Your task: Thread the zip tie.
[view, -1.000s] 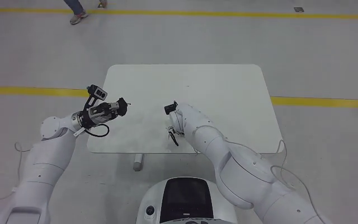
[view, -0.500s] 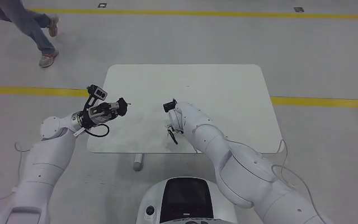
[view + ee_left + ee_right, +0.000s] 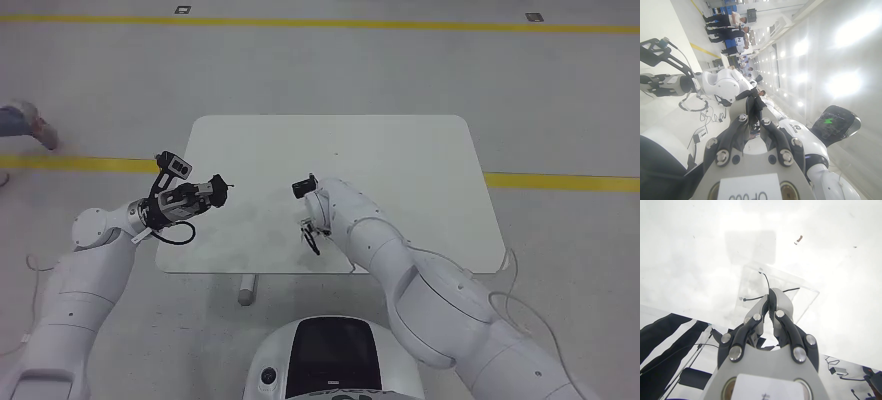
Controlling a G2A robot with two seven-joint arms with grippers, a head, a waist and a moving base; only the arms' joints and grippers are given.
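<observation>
The right tool (image 3: 769, 294) is pinched shut on a thin black zip tie (image 3: 767, 281). The tie's free length curves away beyond the tips, over a clear tray (image 3: 810, 298) on the worktop (image 3: 696, 256). The left tool (image 3: 753, 97) is raised well apart, near the worktop's left edge. It is closed on a dark scrap (image 3: 745, 94), possibly the tie's mate, but it stays still while the right tool works alone over the tray.

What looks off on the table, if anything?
Only minor: a small brown scrap lies on the table, apart from the clear tray, with a few dark specks nearby. It looks like debris, not task parts. The right gripper pinches a zip tie over the tray.
</observation>
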